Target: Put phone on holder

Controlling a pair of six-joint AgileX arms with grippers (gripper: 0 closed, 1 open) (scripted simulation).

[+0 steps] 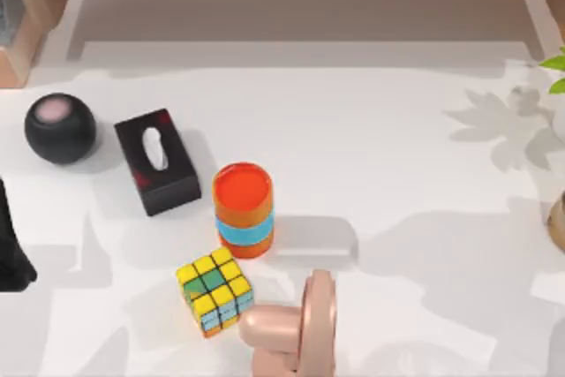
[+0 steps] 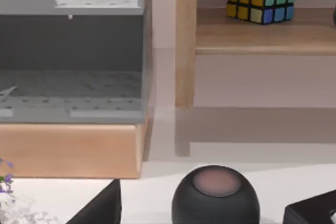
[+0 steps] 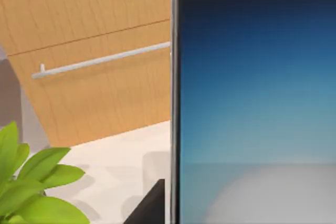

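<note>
The phone (image 3: 252, 103) looms close before the right wrist camera, apparently carried — pincer state: cannot tell. Next, I judge: lowering it onto the pink holder (image 1: 305, 324).

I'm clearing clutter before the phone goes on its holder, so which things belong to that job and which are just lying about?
For the job: phone; pink holder.
Lying about: round black speaker; black tissue box; orange and blue canister; colour cube; leafy plant.
</note>
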